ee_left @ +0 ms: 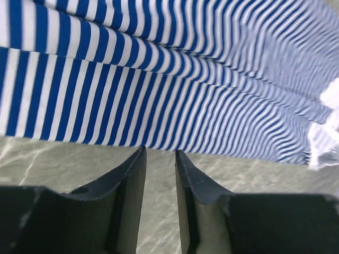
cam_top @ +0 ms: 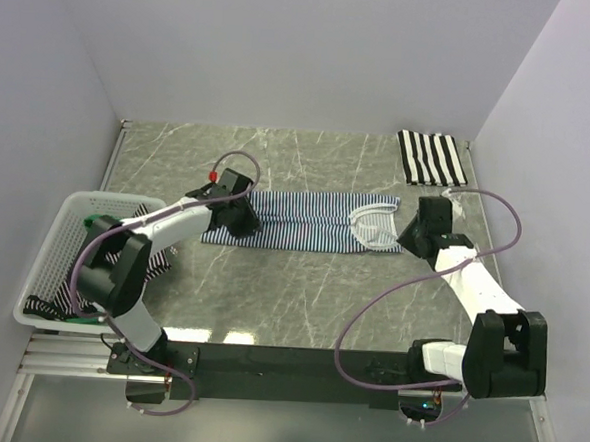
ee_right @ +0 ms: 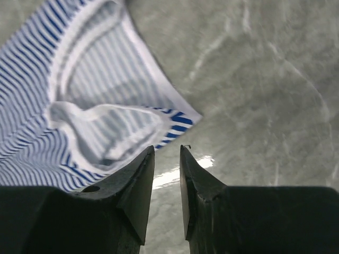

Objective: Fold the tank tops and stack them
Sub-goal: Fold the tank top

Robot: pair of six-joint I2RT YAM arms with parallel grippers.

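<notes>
The navy-and-white tank top (cam_top: 295, 219) lies flat at mid-desk (cam_top: 300, 301), its long axis running left to right across the working area. The hem end points toward the left arm, and the white-trimmed strap openings (cam_top: 373, 226) point toward the right arm. This layout gives each arm one end of the garment, so a fold along or across the long axis can be started from both ends at once. The left claw (ee_left: 160, 151) is set low at the near long edge, in from the hem end, fingers narrowly parted with only bare desk between them and nothing gripped. The right claw (ee_right: 167, 148) sits just beside the strap-end corner, likewise at a narrow gap and empty. Both appear positioned to take an edge, judged as the approach stage of a fold; a lengthwise fold is already visible in this garment. A broad black-and-white striped top (cam_top: 431, 157) rests folded at the far right corner, well apart, probably serving as the stack base. More striped fabric (cam_top: 44, 308) remains in the white mesh basket (cam_top: 59, 229) at the left desk edge.
</notes>
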